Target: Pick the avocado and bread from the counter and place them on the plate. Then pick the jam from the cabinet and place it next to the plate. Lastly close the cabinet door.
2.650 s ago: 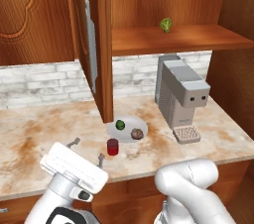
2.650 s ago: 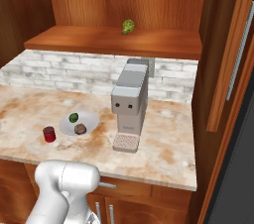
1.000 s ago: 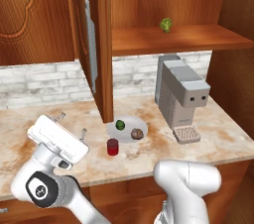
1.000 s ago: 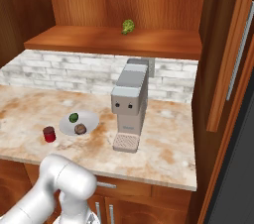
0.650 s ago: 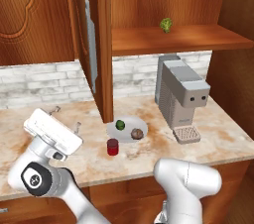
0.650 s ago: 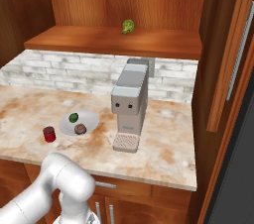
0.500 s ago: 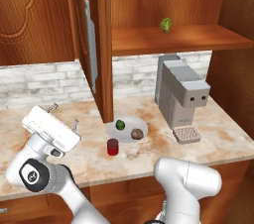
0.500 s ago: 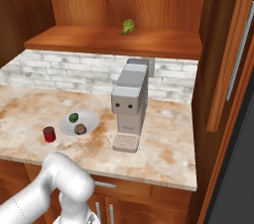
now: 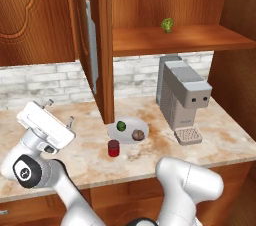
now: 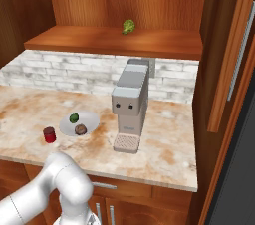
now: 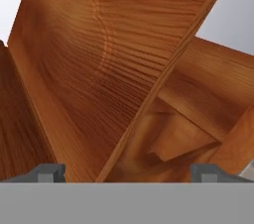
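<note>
The plate (image 9: pixel 127 137) (image 10: pixel 90 118) lies on the counter (image 9: pixel 210 132) (image 10: pixel 164 154) with the avocado (image 9: pixel 121 126) (image 10: pixel 73 117) and the bread (image 9: pixel 138 134) (image 10: pixel 80 129) on it. The jam (image 9: pixel 114 148) (image 10: pixel 49 134) stands on the counter just beside the plate. The cabinet door (image 9: pixel 102 45) (image 11: pixel 99 69) hangs open, seen edge-on, with its silver handle (image 9: pixel 91 45) on the left face. My gripper (image 9: pixel 59 111) (image 11: pixel 127 173) is open and holds nothing. It hovers above the counter left of the door, pointing up at the door's wooden face.
A grey coffee machine (image 9: pixel 184 97) (image 10: pixel 130 102) stands right of the plate. A yellow-green leafy item (image 9: pixel 167 24) (image 10: pixel 128 26) sits on the cabinet shelf (image 9: pixel 175 40). A closed cabinet (image 9: pixel 30 15) is above the hand. A wooden panel with a bar handle (image 10: pixel 239 52) stands at the right.
My hand has drifted left and slightly up, away from the open door. The jaws stay wide. Plate, food and jam have not moved.
</note>
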